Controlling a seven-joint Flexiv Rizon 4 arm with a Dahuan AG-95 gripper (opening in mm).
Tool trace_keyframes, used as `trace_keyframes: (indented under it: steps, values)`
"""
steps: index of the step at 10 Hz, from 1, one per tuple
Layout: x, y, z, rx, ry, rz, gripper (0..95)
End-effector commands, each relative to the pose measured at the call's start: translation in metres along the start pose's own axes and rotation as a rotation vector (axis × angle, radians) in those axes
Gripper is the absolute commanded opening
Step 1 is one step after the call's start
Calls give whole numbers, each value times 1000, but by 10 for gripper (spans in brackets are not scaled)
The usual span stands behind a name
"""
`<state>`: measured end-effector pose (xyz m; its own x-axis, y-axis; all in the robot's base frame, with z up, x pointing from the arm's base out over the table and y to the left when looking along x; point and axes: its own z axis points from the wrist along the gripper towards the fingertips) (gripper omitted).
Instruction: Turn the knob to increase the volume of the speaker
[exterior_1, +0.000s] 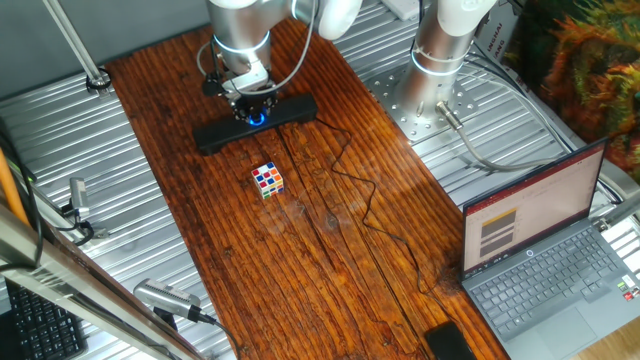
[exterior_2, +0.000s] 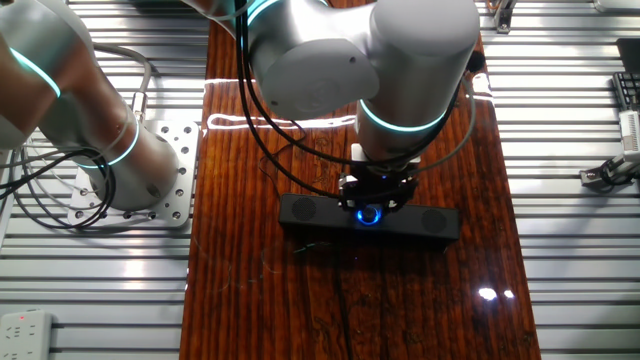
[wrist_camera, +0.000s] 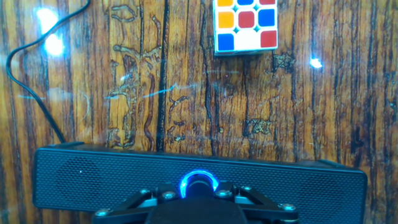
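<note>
Speaker (exterior_1: 255, 124) lay across wood table (exterior_1: 330, 250), near far end. Knob (wrist_camera: 199, 183) at bar's middle, blue ring lit. Gripper (exterior_2: 374, 203) sat directly over knob, fingers (wrist_camera: 163, 195) flanking it closely (contact with knob not discernible; open or clamped, cannot tell). Cube (exterior_1: 267, 179) near speaker, apart from it.
</note>
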<state>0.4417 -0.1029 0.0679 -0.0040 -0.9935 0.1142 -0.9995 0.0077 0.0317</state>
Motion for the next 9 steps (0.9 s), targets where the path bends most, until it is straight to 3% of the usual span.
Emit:
trace_keyframes:
  steps: [1, 3, 4, 9]
  values:
    - [0, 0, 0, 2, 1, 2, 380]
    - [0, 0, 1, 3, 2, 2, 380]
    - [0, 0, 1, 4, 0, 5, 190]
    - [0, 0, 1, 12, -1, 8, 190]
